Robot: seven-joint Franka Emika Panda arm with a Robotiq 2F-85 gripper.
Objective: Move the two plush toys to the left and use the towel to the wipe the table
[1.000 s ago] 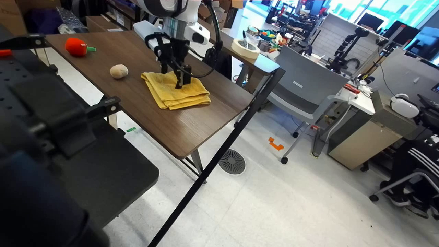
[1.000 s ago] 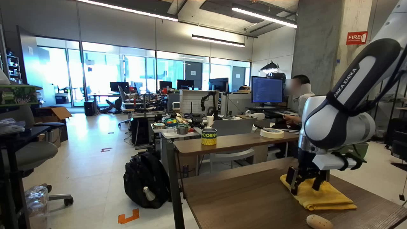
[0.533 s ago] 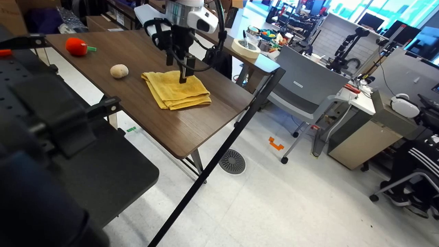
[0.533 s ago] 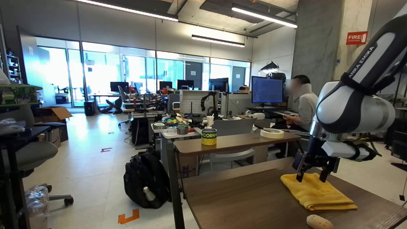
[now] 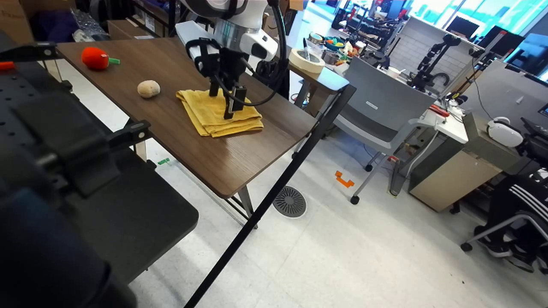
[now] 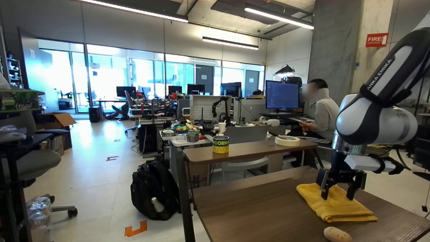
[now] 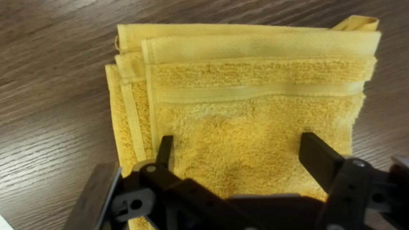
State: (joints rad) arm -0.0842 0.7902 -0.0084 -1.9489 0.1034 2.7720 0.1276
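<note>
Table [image 6: 255, 208], wood-grained, in cluttered room [image 6: 97, 181]

On the rectangular brown wood-grain tabletop [image 5: 233, 158], a round beige plush toy [image 5: 148, 89] lies between a folded yellow cloth towel [image 5: 206, 109] and, near a corner, a round red-orange plush toy [image 5: 94, 58].

Shows rough cloth, smoother in places, on the towel [image 7: 239, 111]; faintly glossy wood grain on the counter [image 5: 233, 160]; mostly matt finish on the hand [image 7: 237, 135].
</note>
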